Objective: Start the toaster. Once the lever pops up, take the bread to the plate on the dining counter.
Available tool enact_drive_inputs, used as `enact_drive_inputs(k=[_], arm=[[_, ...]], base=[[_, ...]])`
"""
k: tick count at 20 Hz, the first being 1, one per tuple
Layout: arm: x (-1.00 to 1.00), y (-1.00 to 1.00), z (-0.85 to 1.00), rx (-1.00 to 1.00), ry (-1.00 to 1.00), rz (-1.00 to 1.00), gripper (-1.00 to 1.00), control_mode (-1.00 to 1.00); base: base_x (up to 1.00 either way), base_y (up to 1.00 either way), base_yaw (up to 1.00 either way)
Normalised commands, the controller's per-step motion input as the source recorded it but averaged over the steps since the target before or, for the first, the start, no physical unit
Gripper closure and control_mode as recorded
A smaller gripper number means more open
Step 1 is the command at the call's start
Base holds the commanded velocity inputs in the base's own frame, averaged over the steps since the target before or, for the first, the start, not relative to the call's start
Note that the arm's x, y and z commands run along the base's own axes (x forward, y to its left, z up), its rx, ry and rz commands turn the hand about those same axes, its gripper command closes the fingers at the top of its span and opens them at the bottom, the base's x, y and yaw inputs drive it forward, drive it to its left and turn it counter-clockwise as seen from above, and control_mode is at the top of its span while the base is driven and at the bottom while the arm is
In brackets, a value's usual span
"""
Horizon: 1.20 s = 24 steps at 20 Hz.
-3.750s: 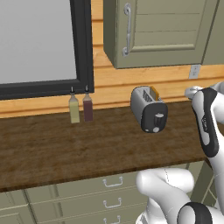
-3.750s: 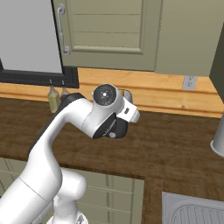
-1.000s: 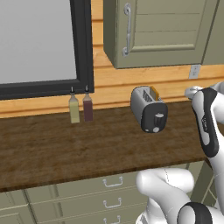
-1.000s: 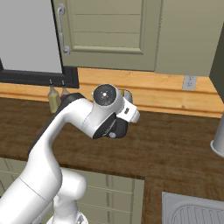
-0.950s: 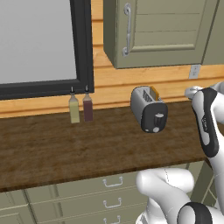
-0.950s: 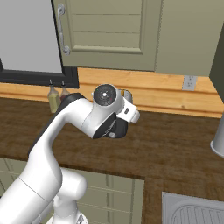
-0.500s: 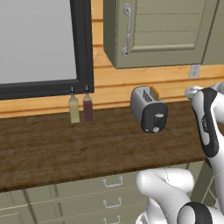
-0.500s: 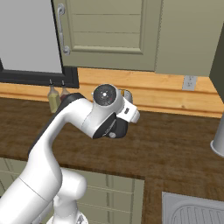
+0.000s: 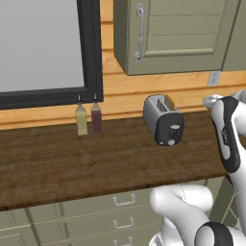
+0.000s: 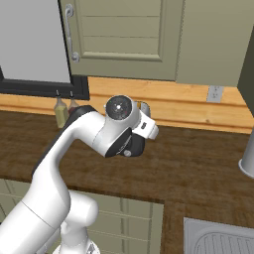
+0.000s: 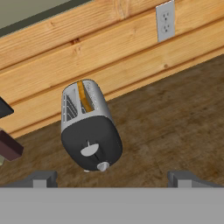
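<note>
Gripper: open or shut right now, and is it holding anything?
Gripper: open, jaws wide apart, holding nothing. It sits short of the toaster, with the bread in a slot.

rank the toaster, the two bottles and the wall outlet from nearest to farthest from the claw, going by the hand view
1. Toaster, just ahead of the claw, on the worktop.
2. Bottles, off at the left edge, beyond the toaster's side.
3. Wall outlet, up on the wood back wall, upper right.
</note>
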Motion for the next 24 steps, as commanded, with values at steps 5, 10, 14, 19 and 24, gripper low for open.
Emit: enact_drive_inputs(k=[5, 10, 14, 19, 24], arm=[[0.00, 0.00, 0.00, 0.00, 0.00, 0.00, -1.00, -1.00], [0.00, 0.00, 0.00, 0.00, 0.00, 0.00, -1.00, -1.00], [0.00, 0.00, 0.00, 0.00, 0.00, 0.00, -1.00, -1.00], [0.00, 0.00, 0.00, 0.00, 0.00, 0.00, -1.00, -1.00], [0.00, 0.00, 0.00, 0.00, 0.00, 0.00, -1.00, -1.00]], base=[[0.00, 0.00, 0.00], [0.00, 0.00, 0.00], [0.00, 0.00, 0.00], [0.00, 0.00, 0.00], [0.00, 0.00, 0.00]])
